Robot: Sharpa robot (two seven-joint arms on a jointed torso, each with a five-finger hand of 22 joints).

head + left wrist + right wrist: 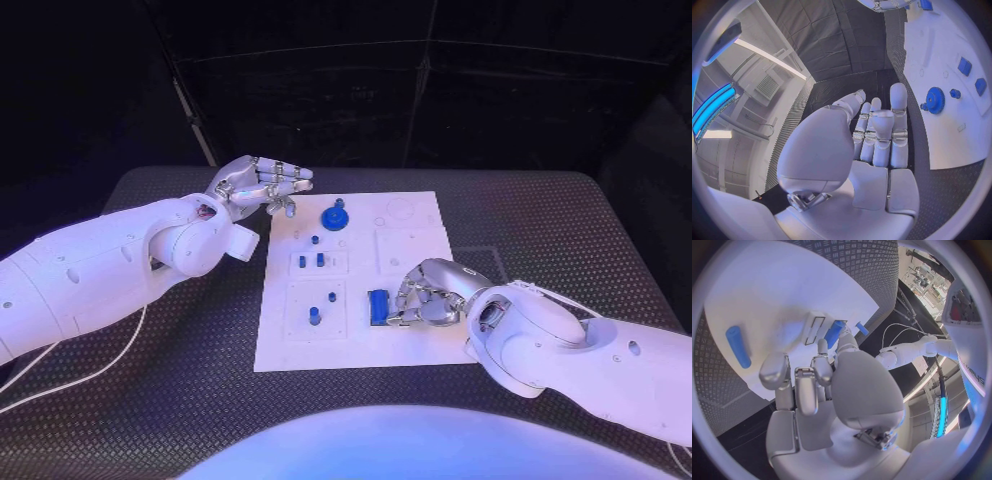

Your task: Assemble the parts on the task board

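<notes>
Task board (418, 225) white, mid-table, with blue gear (335, 217) near its far edge. Right hand (430, 293) on board's near right part, fingers curled beside blue block (378, 305); grip unclear. Left hand (260, 185) off board's far left corner, fingers curled, empty.

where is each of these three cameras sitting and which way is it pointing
Head view: sits on the robot's head, looks down at the black table and the task board; both white arms, the left hand and the right hand show.
Left wrist view: sits behind the left hand, looks along its fingers past the board's edge.
Right wrist view: sits behind the right hand, looks onto the board.
Shared: the blue gear shows in head and left wrist views.
</notes>
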